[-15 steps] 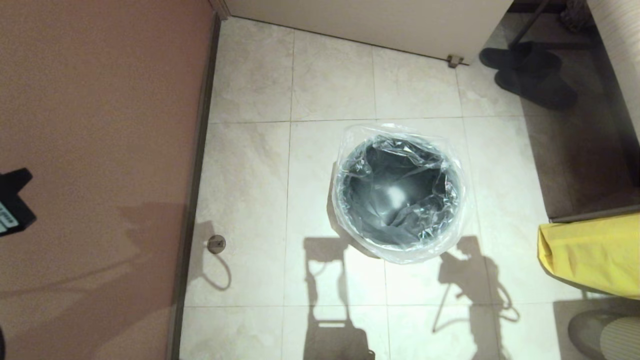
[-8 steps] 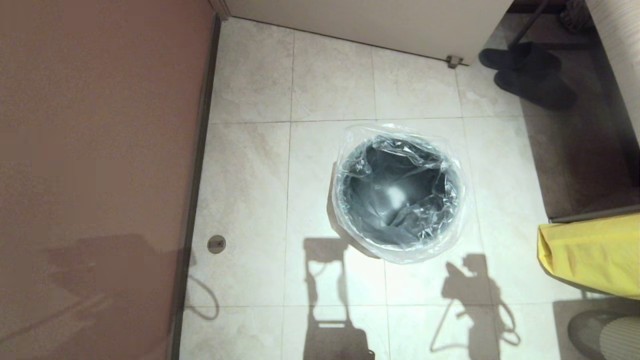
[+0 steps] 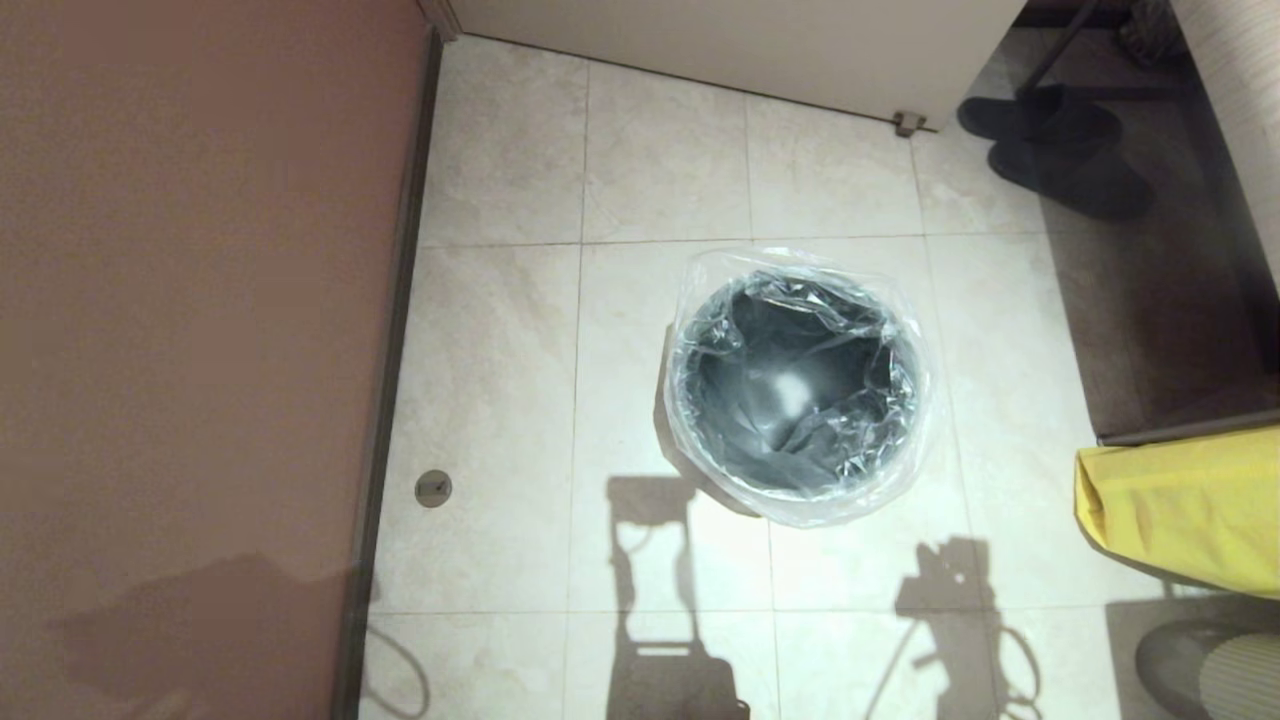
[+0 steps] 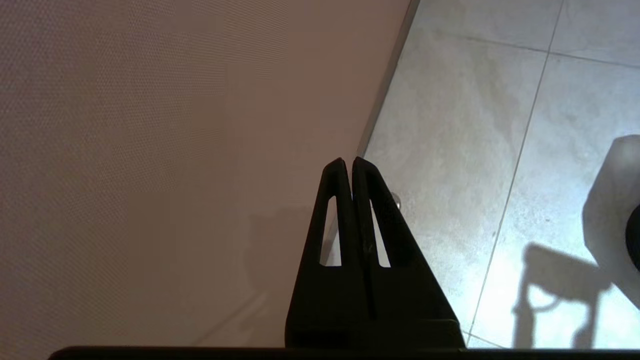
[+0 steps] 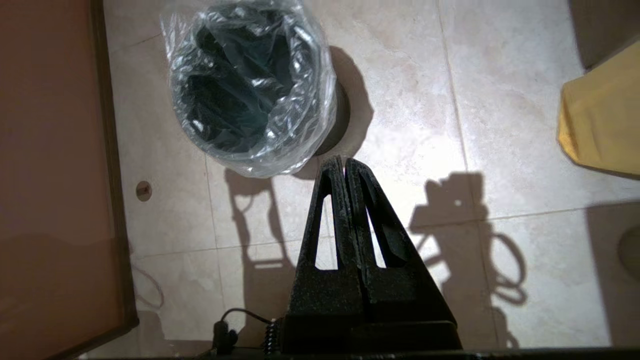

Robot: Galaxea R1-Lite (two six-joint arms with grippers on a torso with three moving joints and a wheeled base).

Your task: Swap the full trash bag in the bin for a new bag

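The round dark grey bin (image 3: 795, 385) stands on the tiled floor, lined with the clear crinkly new bag (image 3: 905, 470), whose edge drapes over the rim all round. The right wrist view shows the bin's dark side (image 5: 336, 127) and the bag (image 5: 300, 150) from above. Neither gripper shows in the head view. My left gripper (image 4: 348, 162) is shut and empty, high beside the brown wall, far from the bin. My right gripper (image 5: 344, 160) is shut and empty, held above the floor short of the bin.
A brown wall (image 3: 190, 330) runs along the left. An opaque yellow bag (image 3: 1185, 505) lies at the right edge. Dark slippers (image 3: 1060, 150) sit at the back right by a white door (image 3: 740, 40). A small round floor fitting (image 3: 433, 488) is near the wall.
The left arm has drawn back out of the head view. Both arms' shadows have slid toward the near edge of the floor. The bin and bag have not moved.
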